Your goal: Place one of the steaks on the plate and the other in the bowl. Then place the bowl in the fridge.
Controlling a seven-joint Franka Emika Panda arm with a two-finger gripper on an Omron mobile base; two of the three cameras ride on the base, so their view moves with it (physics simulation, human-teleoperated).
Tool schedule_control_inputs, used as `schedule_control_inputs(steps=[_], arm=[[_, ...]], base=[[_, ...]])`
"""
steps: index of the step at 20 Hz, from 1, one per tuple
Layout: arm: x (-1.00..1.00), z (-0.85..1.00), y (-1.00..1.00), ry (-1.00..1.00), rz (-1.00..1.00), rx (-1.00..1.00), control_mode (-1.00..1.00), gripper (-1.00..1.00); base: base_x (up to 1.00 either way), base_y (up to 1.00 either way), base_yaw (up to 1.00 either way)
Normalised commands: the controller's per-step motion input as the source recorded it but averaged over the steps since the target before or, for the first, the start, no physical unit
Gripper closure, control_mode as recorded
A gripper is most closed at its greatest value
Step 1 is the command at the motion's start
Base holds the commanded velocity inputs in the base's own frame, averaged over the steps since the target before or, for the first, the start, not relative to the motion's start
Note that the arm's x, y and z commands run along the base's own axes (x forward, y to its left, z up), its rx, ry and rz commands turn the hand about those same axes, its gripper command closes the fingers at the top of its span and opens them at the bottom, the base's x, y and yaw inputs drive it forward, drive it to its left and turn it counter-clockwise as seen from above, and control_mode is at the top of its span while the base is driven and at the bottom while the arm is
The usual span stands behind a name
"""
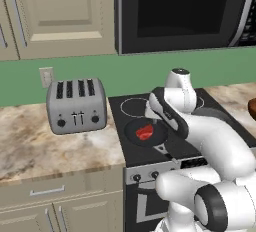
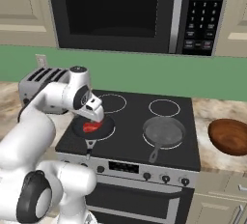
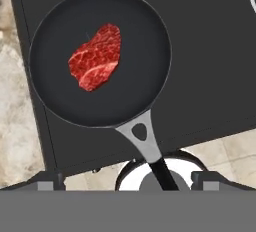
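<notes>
A red steak (image 2: 90, 127) lies in the black pan (image 2: 107, 127) under the tool (image 2: 94, 118); at 3 o'clock sit a grey pan (image 2: 164, 132) and the brown bowl (image 2: 228, 136) on the tabletop (image 2: 208, 156).

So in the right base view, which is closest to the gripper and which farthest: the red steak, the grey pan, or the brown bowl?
1. Steak: right under the gripper, in the black pan on the front left burner.
2. Grey pan: on the front right burner, further to the right.
3. Bowl: farthest, on the counter right of the stove.
</notes>
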Motion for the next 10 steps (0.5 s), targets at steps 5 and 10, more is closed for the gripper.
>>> schedule_control_inputs(steps=[5, 10], arm=[[0.54, -0.43, -0.01, 0.00, 0.00, -0.02, -1.00, -1.00], [0.24, -0.42, 0.00, 0.00, 0.00, 0.00, -1.00, -1.00]], base=[[0.00, 0.00, 0.00], [0.00, 0.00, 0.00]])
